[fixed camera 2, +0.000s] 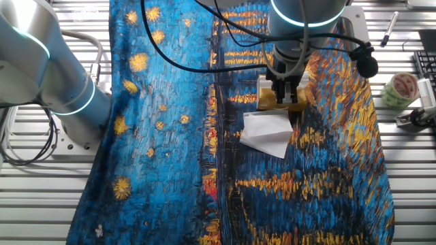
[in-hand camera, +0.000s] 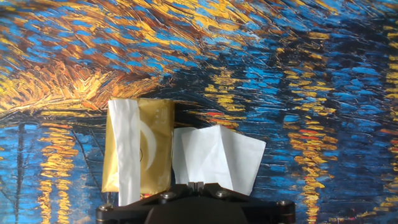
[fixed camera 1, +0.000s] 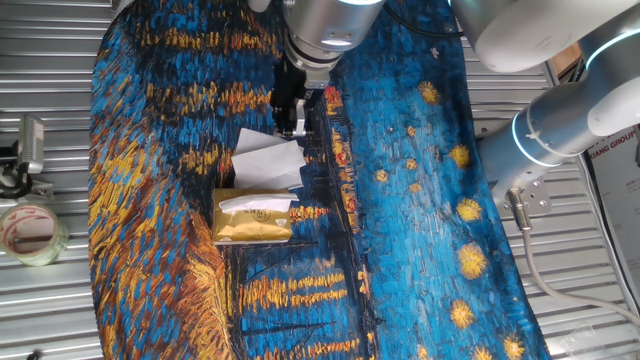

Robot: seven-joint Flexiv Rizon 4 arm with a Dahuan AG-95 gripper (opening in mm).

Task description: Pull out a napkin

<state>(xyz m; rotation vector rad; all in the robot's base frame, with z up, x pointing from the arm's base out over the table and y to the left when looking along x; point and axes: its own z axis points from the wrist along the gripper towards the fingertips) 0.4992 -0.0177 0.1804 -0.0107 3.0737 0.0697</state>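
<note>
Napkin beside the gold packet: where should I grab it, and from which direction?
Pinch the napkin at an outer folded edge on the side away from the gold packet, probably coming straight down. It lies loosely creased on the tablecloth, so an edge fold offers something to pinch. The flat middle does not.

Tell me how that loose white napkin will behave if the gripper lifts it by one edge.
The napkin already shows folds and creases, so it probably droops limply. It looks thin and light, likely easy to tear or drift. The gold packet beside it should hold shape better.
</note>
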